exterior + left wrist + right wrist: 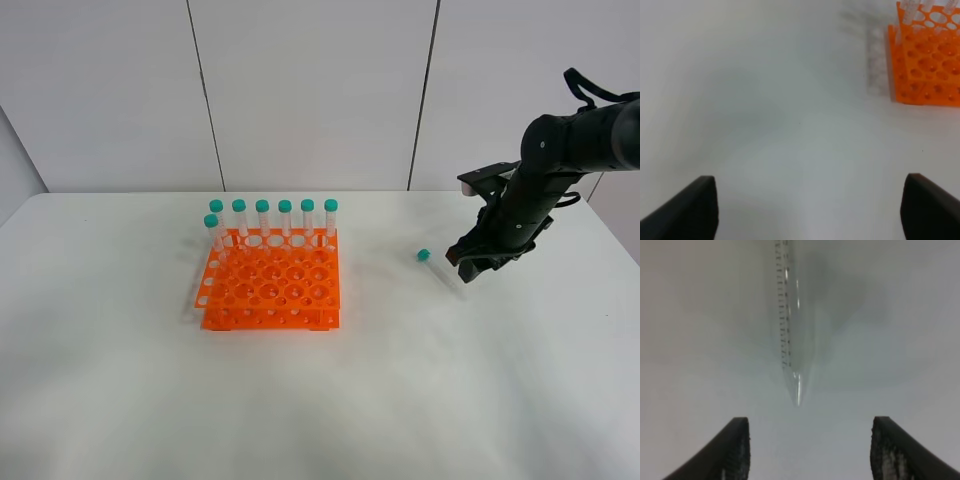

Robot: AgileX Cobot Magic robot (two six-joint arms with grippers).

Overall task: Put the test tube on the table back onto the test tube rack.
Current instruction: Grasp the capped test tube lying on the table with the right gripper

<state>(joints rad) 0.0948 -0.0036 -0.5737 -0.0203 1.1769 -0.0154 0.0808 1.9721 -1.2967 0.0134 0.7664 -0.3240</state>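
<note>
The high camera shows the test tube (438, 270) lying flat on the table (120, 400), well right of the test tube rack (270, 285), with its teal cap toward the rack. The right end effector (468, 266) hangs just beside the tube's right end.

In the left wrist view, the left end effector (810, 207) stands wide open over bare table, with a corner of the rack ahead.

In the right wrist view, the right end effector is parted and empty. The tube's tapered tip lies just ahead of its jaws.

You get no readable text in any of these views. The test tube (788, 320) has a printed scale of small tick marks down its side in the right wrist view. Any digits beside them are too blurred to read.
</note>
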